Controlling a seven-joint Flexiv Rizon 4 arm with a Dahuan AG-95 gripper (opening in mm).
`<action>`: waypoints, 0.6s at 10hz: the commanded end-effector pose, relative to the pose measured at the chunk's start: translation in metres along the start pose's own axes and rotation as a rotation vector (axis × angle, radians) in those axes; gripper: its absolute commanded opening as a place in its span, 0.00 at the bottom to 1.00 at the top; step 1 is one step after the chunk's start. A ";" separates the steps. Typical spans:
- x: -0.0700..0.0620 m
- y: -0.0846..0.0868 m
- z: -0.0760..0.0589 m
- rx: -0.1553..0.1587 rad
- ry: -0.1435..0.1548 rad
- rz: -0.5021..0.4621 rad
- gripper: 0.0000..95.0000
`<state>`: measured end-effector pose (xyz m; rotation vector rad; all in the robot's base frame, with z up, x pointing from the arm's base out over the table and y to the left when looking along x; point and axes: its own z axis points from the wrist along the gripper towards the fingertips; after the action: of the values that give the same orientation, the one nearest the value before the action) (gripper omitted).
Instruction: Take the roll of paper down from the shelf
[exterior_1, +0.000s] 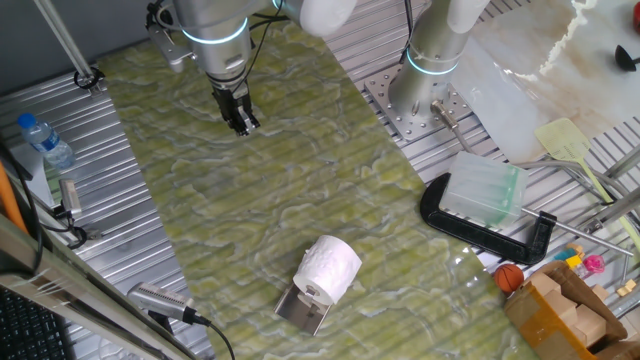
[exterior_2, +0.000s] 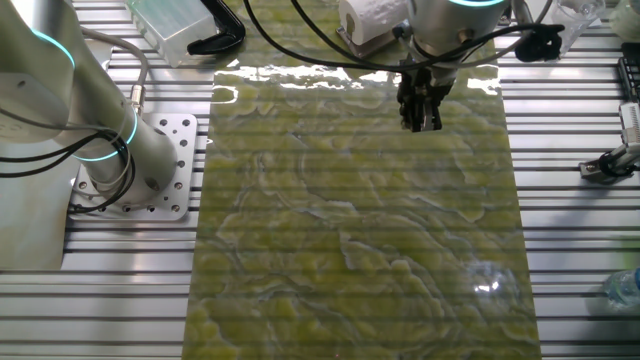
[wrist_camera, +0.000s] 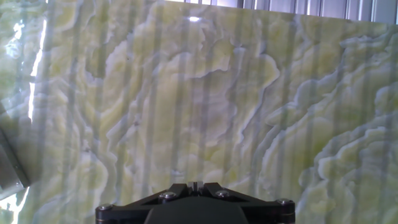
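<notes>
White and soft, the roll of paper (exterior_1: 328, 267) sat on the shelf (exterior_1: 303, 310), a shiny metal plate near the front edge of the green marbled table (exterior_1: 300, 190). Just right of it lay a black clamp (exterior_1: 480, 226) under a translucent plastic box (exterior_1: 484, 188). Well beyond, the end effector (exterior_1: 241, 122) hung over bare mat, fingers pressed together, holding nothing.

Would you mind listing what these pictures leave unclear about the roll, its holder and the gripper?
- Roll of paper: partly hidden behind the arm in the other fixed view; absent from the hand view.
- Shelf: the roll covers its bracket.
- Gripper: fingertips not visible in the hand view.
</notes>
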<state>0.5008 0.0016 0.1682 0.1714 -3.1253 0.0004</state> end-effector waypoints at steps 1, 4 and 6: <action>0.000 0.000 0.000 0.000 0.001 -0.005 0.00; 0.000 0.000 0.000 0.000 0.002 -0.014 0.00; 0.000 0.000 0.001 0.001 0.002 -0.019 0.00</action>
<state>0.5011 0.0015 0.1674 0.1997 -3.1215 0.0022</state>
